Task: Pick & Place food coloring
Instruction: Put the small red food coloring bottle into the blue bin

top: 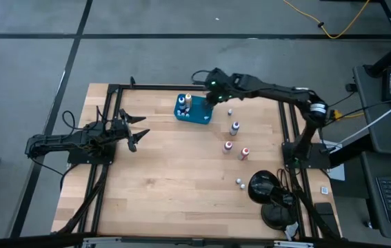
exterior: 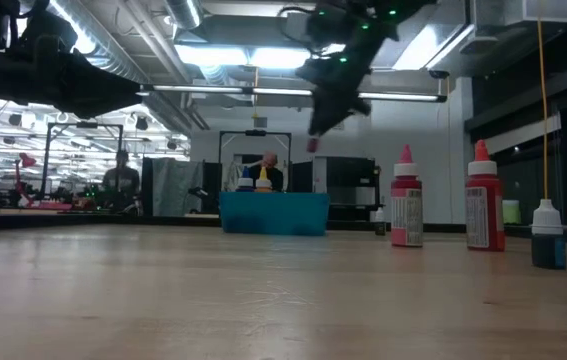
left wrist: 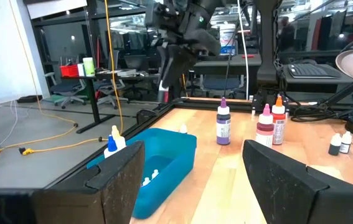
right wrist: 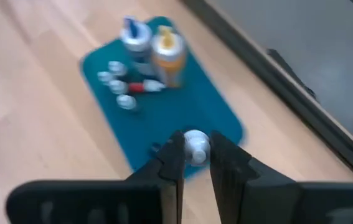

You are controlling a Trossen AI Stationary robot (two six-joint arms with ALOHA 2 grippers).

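Right gripper (right wrist: 193,163): fingers pinching a white-capped vial (right wrist: 195,147), probably food coloring, above the tray (right wrist: 216,124).
Release: lower first, clear of bottles inside.
Left gripper (top: 137,132): fingers spread, idle.

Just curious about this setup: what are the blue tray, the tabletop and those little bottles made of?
The tray looks like matte moulded plastic: uniform teal, rounded corners. The tabletop seems to be pale wood, with visible plank strips. The bottles appear to be plastic with pointed caps. The right claw holds one small white-capped bottle.

Teal-blue tray (right wrist: 216,121), orange-yellow bottle (right wrist: 167,54) – blue one (right wrist: 134,37) beside, seemingly white-capped vial (right wrist: 195,145), dark fingers (right wrist: 172,163)
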